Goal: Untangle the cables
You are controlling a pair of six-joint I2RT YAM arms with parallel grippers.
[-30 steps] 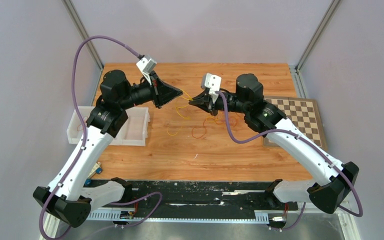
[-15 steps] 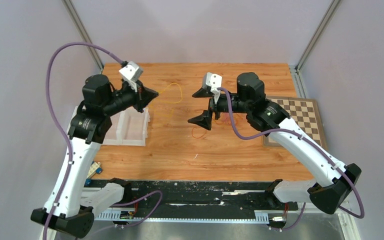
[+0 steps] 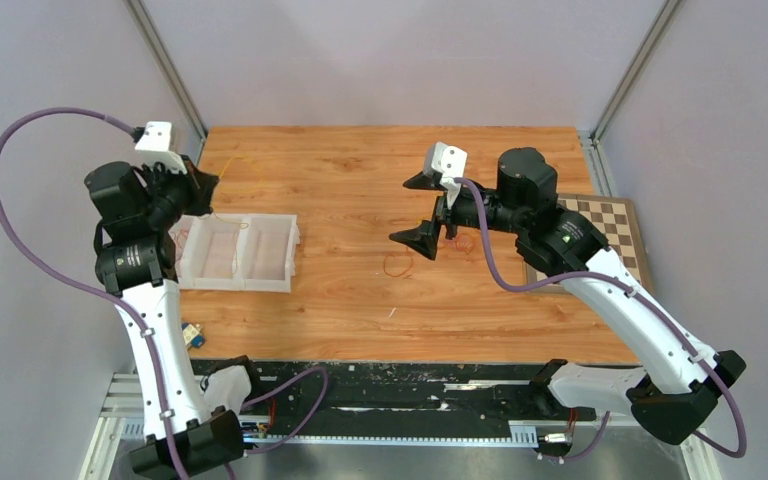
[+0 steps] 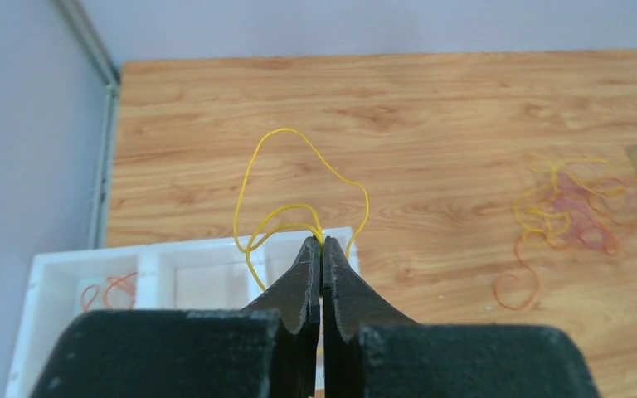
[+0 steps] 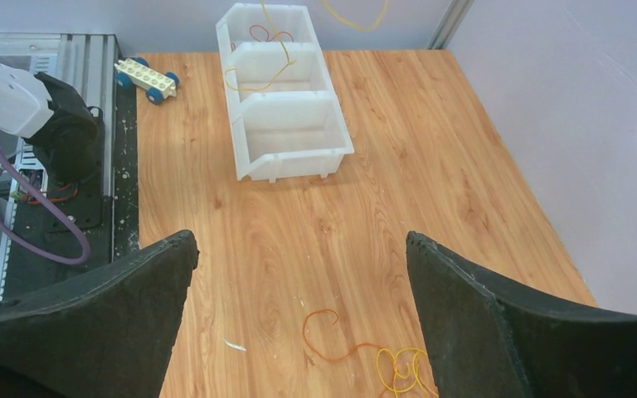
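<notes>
My left gripper (image 3: 198,186) (image 4: 322,241) is shut on a thin yellow cable (image 4: 284,130), whose loops hang over the far end of the white compartment tray (image 3: 260,284) (image 4: 174,249). The rest of the cables (image 4: 568,207), a yellow, orange and reddish tangle, lie on the wood at mid-table. My right gripper (image 3: 407,211) (image 5: 299,240) stands wide open above them with nothing between its fingers. Below it an orange cable (image 5: 329,332) (image 3: 397,265) trails from a yellow knot (image 5: 400,365). The tangle is partly hidden by the right arm in the top view.
The tray (image 5: 294,162) holds an orange cable (image 4: 108,288) in one end compartment. A chessboard (image 3: 600,230) lies at the table's right edge. A toy car (image 5: 145,77) sits near the tray on the near edge.
The right gripper has opened and let go of the cables. The left arm has swung left, carrying the yellow cable away from the tangle to above the tray.
</notes>
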